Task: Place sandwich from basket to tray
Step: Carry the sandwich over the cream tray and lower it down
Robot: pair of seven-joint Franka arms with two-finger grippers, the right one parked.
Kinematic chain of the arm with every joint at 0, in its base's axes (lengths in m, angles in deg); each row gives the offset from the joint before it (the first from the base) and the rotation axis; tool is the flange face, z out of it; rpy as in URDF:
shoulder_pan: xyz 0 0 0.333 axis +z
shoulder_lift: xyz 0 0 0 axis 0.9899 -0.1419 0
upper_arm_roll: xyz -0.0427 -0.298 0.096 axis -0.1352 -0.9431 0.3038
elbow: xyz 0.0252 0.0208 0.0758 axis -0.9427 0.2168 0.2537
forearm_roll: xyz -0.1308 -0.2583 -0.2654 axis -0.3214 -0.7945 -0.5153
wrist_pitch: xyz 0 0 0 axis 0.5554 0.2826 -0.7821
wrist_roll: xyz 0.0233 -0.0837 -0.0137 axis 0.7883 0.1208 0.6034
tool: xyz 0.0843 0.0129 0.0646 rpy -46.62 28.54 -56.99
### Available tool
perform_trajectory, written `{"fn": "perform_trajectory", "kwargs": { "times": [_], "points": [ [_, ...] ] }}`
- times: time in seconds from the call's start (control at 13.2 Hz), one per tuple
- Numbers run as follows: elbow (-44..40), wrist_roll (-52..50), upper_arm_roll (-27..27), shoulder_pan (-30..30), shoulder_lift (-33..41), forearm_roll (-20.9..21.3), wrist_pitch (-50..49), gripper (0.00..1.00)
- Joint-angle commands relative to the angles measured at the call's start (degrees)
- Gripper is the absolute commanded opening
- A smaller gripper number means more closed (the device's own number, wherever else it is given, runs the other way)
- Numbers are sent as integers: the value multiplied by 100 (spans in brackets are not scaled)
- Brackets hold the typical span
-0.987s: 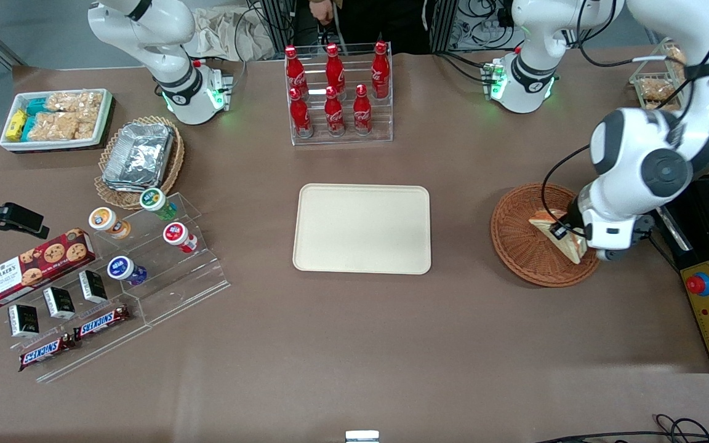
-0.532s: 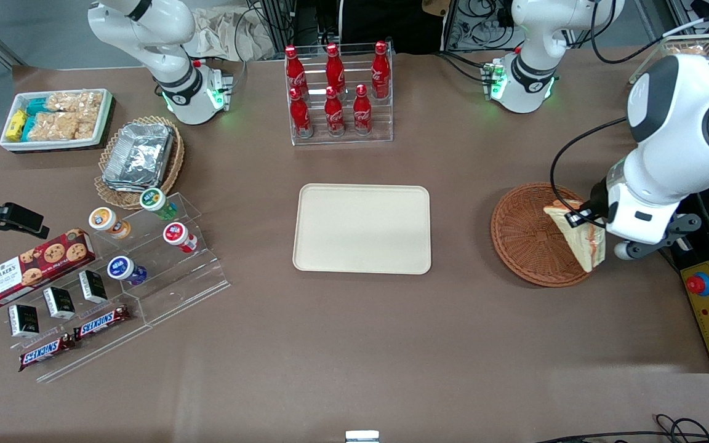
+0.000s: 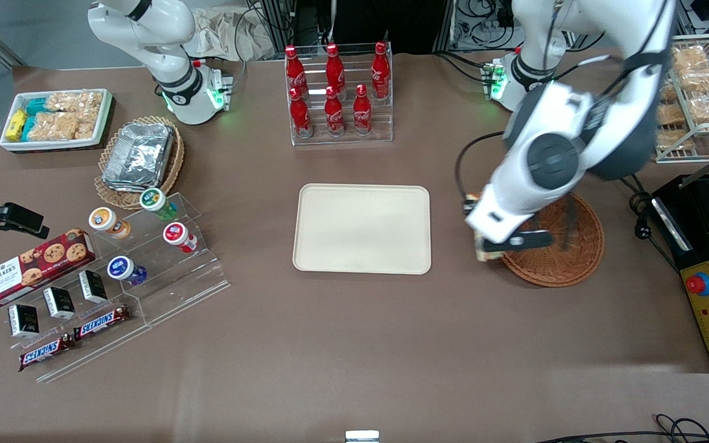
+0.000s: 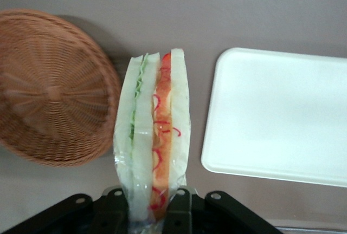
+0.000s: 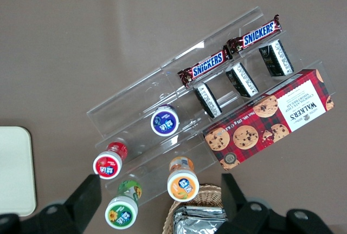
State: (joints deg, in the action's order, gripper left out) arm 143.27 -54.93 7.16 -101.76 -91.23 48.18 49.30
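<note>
A brown table (image 3: 354, 344) fills the front view, with the tray (image 3: 362, 228) at the frame's centre and the basket (image 3: 567, 258) at centre right. The gripper (image 4: 153, 204) hangs in the air over the bare strip between those two, its fingers (image 4: 179, 206) closed on the narrow end of the sandwich (image 4: 153, 142), which points away from the wrist with its green and red layers showing edge-on. In the front view the arm hides most of it; only a pale corner of the sandwich (image 3: 481, 252) shows at the basket's rim, on the side toward the tray. The basket is empty, so the lift is done and the carry is in hand.

To finish well, I would keep the squeeze as it is, since soft bread can slip or crush, and travel level until the whole wedge is over the tray's flat middle, not its rim. Then lower until the sandwich rests on the surface before parting the fingers, so it settles instead of dropping or tipping over the edge. Cola bottles (image 3: 333, 92) at upper centre stand well clear of the path.
</note>
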Motion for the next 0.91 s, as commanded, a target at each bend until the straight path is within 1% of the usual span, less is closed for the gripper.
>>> {"fn": "perform_trajectory", "kwargs": {
  "times": [0.0,0.23,0.38,0.46,0.61,0.68,0.76,0.84],
  "points": [
    [-242,38,46,-363,-603,-112,299,0],
    [-242,-84,55,-845,-1069,-77,826,0],
    [-242,-452,46,-926,-1376,-24,1230,0],
    [-242,-576,46,-1118,-1500,11,1467,0],
    [-242,-673,55,-1198,-1720,29,1723,0],
    [-242,-743,55,-1199,-1790,168,1811,1],
    [-225,-761,55,-1199,-1809,248,1830,9],
    [-198,-744,64,-1190,-1800,275,1821,45]
  ]
}}
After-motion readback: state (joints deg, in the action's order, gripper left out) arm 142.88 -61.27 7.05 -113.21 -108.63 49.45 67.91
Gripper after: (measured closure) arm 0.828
